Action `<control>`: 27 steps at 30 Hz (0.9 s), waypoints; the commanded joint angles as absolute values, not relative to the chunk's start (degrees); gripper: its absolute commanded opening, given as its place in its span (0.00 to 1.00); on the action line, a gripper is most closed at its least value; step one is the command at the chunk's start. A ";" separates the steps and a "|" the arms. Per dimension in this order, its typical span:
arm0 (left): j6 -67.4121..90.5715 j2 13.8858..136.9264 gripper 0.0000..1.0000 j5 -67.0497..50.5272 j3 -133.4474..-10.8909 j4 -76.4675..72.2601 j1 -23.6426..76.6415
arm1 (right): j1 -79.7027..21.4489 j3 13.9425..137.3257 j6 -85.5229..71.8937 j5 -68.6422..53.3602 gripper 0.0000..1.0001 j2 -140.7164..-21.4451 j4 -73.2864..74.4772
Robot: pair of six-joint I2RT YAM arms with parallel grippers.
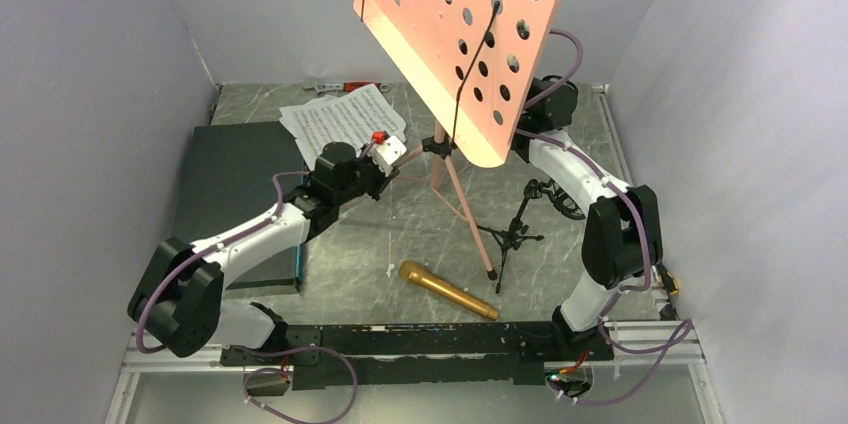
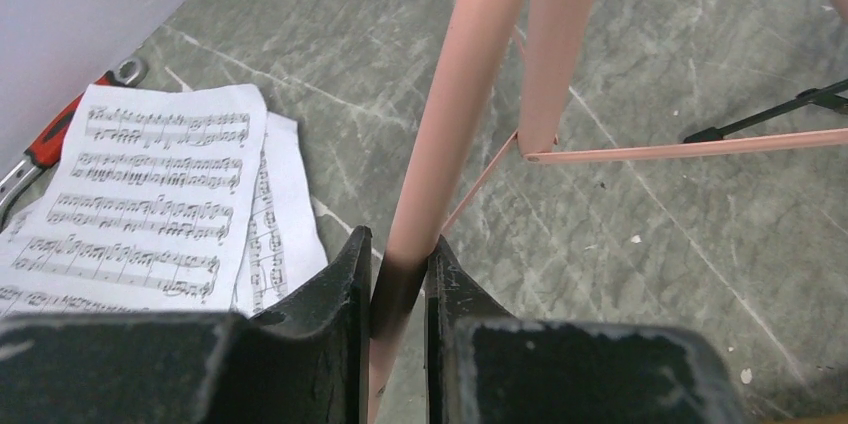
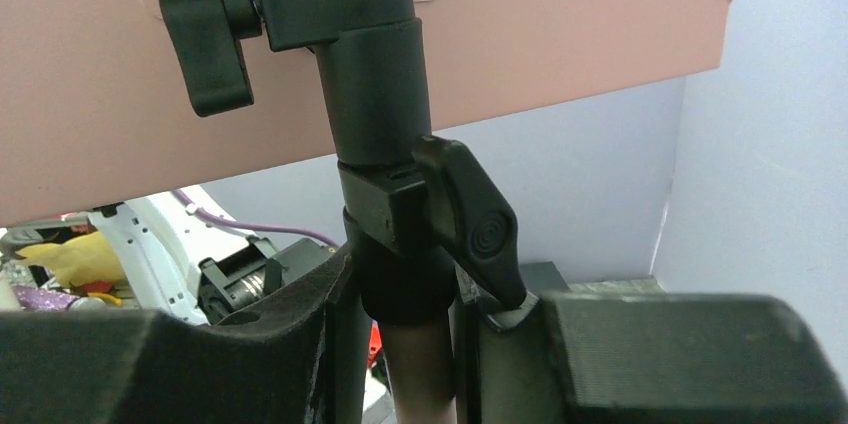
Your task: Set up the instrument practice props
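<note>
music stand (image 1: 470, 44): stood upright on the table (image 1: 400, 244), long axis vertical, perforated desk tilted on top.
left claw (image 2: 400, 256): clenched on a slanted tripod leg (image 2: 450, 124) of the music stand.
right claw (image 3: 405, 296): clenched on the stand's post (image 3: 385, 124), just under the desk.
sheet-music pages (image 2: 150, 184): laid flat, left of and behind the music stand; the left arm is judged nearer.
microphone (image 1: 447, 289): laid in front of the music stand.
views: each grip is shown only by its wrist view; the microphone only from above.
</note>
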State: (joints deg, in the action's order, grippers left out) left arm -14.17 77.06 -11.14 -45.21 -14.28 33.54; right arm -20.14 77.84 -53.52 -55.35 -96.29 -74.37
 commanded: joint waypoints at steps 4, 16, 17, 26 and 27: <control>-6.51 74.27 0.03 -1.02 -46.27 -20.65 29.00 | -19.54 81.72 -53.42 -52.09 0.00 -94.89 -81.46; -0.63 81.04 0.03 -2.08 -43.20 -28.36 28.83 | -19.51 82.41 -50.62 -52.77 0.00 -97.19 -76.92; -0.36 81.42 0.03 -2.10 -43.12 -28.68 28.83 | -19.51 82.44 -50.36 -52.86 0.00 -97.40 -76.37; 3.09 83.22 0.03 4.08 -41.92 -30.56 28.85 | -19.51 82.80 -47.14 -52.65 0.03 -98.80 -71.33; 3.20 83.25 0.03 4.72 -41.80 -30.68 28.82 | -19.51 82.94 -46.92 -52.60 0.05 -98.91 -70.90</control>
State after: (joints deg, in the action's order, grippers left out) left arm -7.68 82.30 -8.05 -41.47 -24.91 31.92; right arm -20.03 79.05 -47.03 -54.39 -100.07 -69.08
